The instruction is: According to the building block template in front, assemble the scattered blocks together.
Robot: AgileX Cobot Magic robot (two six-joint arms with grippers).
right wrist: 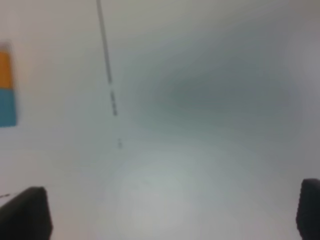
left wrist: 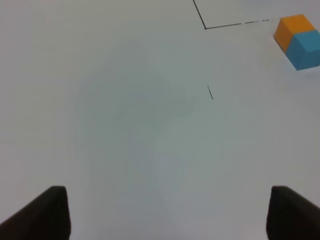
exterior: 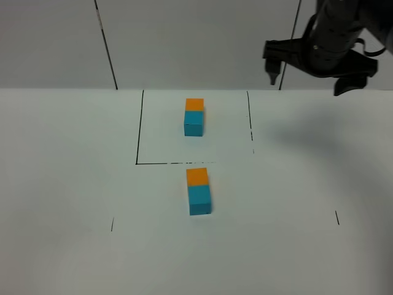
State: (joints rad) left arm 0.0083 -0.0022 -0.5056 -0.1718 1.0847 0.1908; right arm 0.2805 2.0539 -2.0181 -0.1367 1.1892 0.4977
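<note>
Touching end to end, orange block [exterior: 197,176] and teal block [exterior: 199,200]

Four blocks in all — two orange, two blue — joined as two pairs. One orange block [exterior: 194,104] touches a blue block [exterior: 194,122] inside the black outlined square [exterior: 139,129] on the worktop [exterior: 61,184]. The second orange block [exterior: 197,176] touches the second blue block [exterior: 199,200] just outside the square's near edge. Two short tick marks, one [exterior: 112,224] left and one [exterior: 337,217] right, lie nearer than the square. One end effector [exterior: 307,74] shows — up beyond the square's far right corner.
</note>
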